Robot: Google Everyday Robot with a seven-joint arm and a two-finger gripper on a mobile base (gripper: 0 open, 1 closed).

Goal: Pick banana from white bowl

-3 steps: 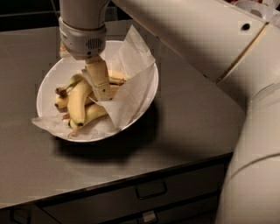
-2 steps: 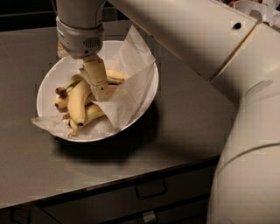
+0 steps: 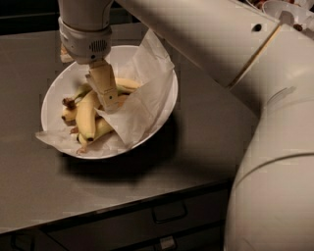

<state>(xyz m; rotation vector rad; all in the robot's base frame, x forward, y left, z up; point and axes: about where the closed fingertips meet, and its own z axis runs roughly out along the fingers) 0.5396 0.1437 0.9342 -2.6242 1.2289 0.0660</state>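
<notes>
The white bowl [image 3: 56, 88], wide and lined with crinkled white paper, sits on the dark counter left of centre. Several yellow bananas lie in its left half. The banana [image 3: 87, 117] is the long curved one, with a dark tip pointing toward the front rim. My gripper [image 3: 110, 104] reaches down into the bowl from above, over the right part of the bananas and against a raised fold of paper. Its lower end touches or nearly touches the bananas. The paper hides part of the bunch.
The dark counter [image 3: 206, 122] has a front edge with drawers [image 3: 169, 213] below it. My large white arm [image 3: 274, 147] fills the right side and top of the view. Another white bowl [image 3: 287, 12] stands at the far right corner.
The gripper has shifted slightly left over the bowl, and the arm's bulk on the right has swung closer. The bananas and bowl have not moved.
</notes>
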